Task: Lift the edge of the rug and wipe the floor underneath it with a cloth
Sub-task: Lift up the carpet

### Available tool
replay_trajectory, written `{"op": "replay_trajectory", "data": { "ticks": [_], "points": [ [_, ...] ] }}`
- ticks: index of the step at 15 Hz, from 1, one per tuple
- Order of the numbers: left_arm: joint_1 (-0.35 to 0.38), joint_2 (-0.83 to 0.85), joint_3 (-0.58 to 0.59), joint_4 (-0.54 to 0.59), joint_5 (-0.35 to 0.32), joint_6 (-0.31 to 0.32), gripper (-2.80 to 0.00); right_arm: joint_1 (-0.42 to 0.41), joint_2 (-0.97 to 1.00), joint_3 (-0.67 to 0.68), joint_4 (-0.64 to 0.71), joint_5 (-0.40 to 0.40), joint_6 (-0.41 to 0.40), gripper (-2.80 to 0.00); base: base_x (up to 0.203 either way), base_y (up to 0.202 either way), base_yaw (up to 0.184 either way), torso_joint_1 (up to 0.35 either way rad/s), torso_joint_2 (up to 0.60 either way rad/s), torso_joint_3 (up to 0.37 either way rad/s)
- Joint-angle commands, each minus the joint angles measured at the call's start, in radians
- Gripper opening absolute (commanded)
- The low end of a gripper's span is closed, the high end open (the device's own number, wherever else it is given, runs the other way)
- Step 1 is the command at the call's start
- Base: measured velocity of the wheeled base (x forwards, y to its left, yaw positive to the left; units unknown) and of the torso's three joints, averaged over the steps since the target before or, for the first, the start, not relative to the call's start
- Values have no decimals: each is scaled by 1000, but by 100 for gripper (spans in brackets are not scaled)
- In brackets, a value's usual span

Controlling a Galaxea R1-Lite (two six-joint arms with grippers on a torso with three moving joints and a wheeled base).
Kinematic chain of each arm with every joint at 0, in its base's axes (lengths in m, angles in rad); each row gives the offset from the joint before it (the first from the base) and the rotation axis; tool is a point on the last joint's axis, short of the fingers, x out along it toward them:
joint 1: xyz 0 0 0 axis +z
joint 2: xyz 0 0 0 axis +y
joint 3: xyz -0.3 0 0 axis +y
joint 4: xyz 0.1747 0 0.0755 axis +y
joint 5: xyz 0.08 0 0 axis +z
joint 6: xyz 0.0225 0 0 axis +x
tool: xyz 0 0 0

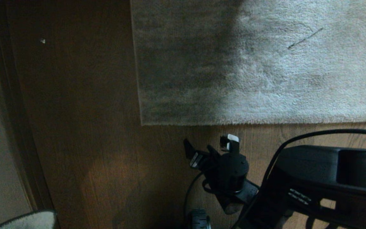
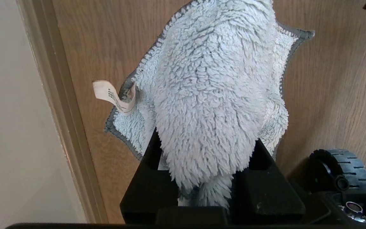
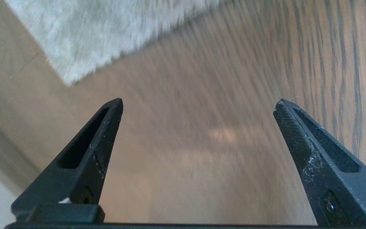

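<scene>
Now my right gripper (image 1: 207, 144) is wide open, near the rug edge (image 1: 233, 122). I should slide one finger low under it, then pinch. My left gripper (image 2: 202, 178) holds the cloth (image 2: 208, 105).

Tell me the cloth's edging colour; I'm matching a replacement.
Dark grey stitching around the pale blue-grey cloth, clearest in the left wrist view.

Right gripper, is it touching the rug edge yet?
Apart. The right wrist view shows the open right gripper with bare floor between its fingertips and the rug edge.

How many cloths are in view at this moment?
1. The cloth is clamped in the left gripper, hanging over the floor beside the baseboard; its corner shows low on the head view's left. None elsewhere.
</scene>
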Motion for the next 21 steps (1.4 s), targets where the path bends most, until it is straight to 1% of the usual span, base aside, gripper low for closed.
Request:
{"op": "replay_trajectory", "data": {
  "ticks": [1, 4, 8, 16, 21],
  "points": [
    [0, 0, 0, 0, 0, 0, -280, -17, 29, -59, -48, -2, -21, 0, 0, 0, 0, 0, 0, 0],
    [0, 0, 0, 0, 0, 0, -280, -26, 47, -155, -48, -4, -32, 0, 0, 0, 0, 0, 0, 0],
    [0, 0, 0, 0, 0, 0, -280, -26, 76, -264, -48, -2, -87, 0, 0, 0, 0, 0, 0, 0],
    [0, 0, 0, 0, 0, 0, -280, -28, 136, -397, -48, -1, -90, 0, 0, 0, 0, 0, 0, 0],
    [0, 0, 0, 0, 0, 0, -280, -28, 45, -463, -47, 7, -167, 0, 0, 0, 0, 0, 0, 0]
  ]
}}
